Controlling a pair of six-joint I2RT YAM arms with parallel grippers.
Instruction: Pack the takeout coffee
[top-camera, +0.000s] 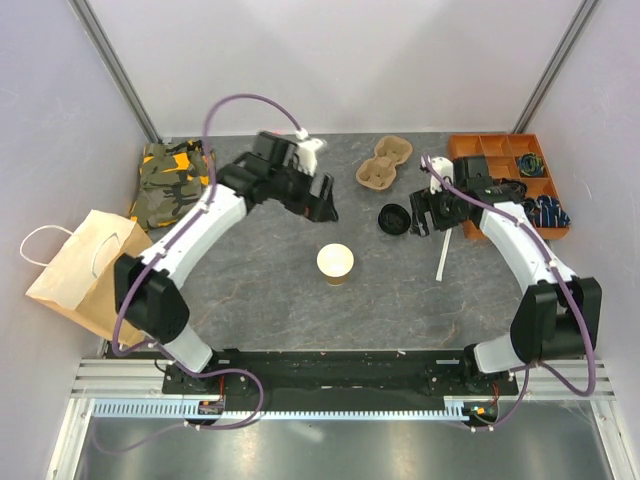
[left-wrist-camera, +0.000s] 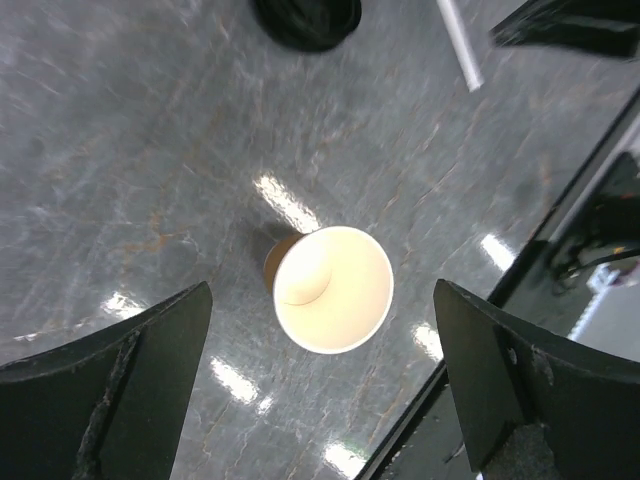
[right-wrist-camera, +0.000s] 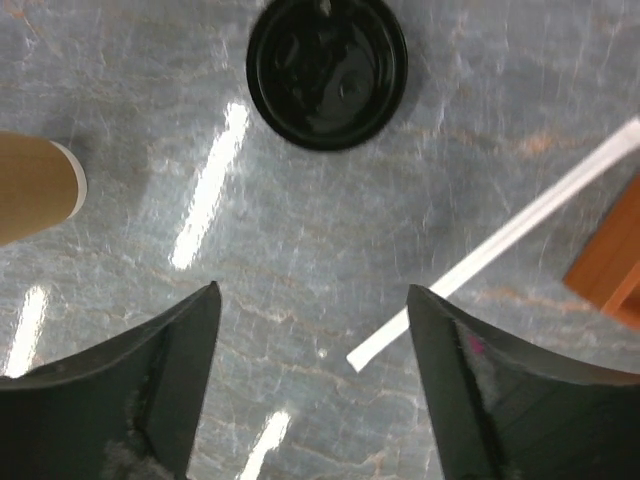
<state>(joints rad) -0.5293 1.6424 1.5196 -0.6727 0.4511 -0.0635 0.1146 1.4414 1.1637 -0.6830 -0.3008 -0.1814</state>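
Note:
The takeout coffee cup (top-camera: 335, 263) stands upright and uncovered in the middle of the table, tan outside and white inside. In the left wrist view the cup (left-wrist-camera: 333, 290) lies below and between my open jaws. My left gripper (top-camera: 325, 208) hovers above and behind it, open and empty (left-wrist-camera: 322, 292). The black lid (top-camera: 393, 218) lies rim-up to the cup's back right. My right gripper (top-camera: 420, 222) is just right of the lid, open with nothing between its fingers (right-wrist-camera: 313, 290). In the right wrist view the lid (right-wrist-camera: 327, 70) is ahead of the jaws and the cup (right-wrist-camera: 35, 195) at the left edge.
A white straw (top-camera: 441, 255) lies right of the lid, its end between the right jaws (right-wrist-camera: 500, 250). A pulp two-cup carrier (top-camera: 385, 165) sits at the back. A brown paper bag (top-camera: 85, 270) lies at the left edge, an orange tray (top-camera: 490, 160) at the back right, a camouflage cloth (top-camera: 170, 185) at the back left.

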